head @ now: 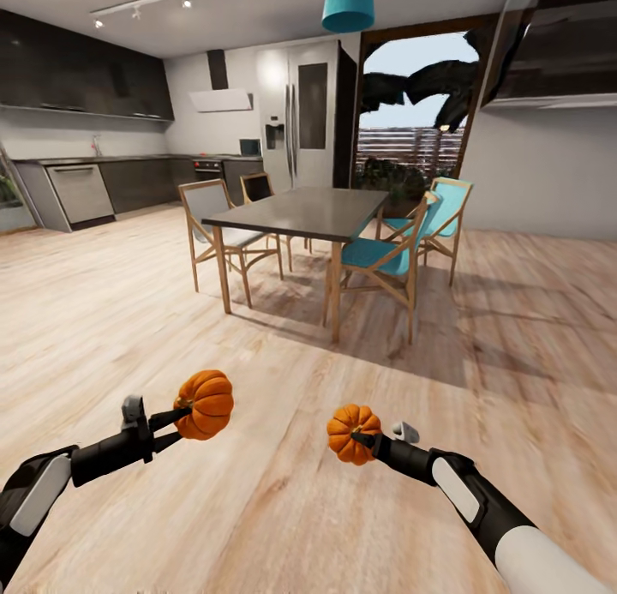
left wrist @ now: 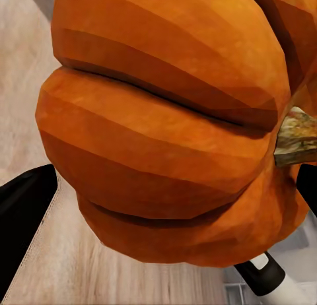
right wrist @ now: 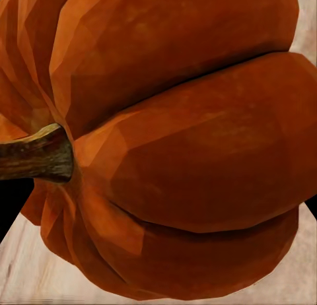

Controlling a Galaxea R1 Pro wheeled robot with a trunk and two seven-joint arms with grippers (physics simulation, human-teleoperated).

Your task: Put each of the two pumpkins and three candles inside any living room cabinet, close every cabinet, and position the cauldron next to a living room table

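While over wood floor [head: 283, 508], left claw [head: 184, 416] gripping pumpkin [head: 206, 404], right claw [head: 364, 441] likewise

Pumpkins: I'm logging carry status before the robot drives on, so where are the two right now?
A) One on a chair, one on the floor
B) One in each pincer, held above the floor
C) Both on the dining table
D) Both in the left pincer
B: the left pincer is shut on one pumpkin and the right pincer on the other pumpkin, both above the wood floor.

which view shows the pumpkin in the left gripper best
The head view: the left pumpkin shows whole, clamped in the left gripper. The left wrist view gives a cropped close-up of its ribs and stem.
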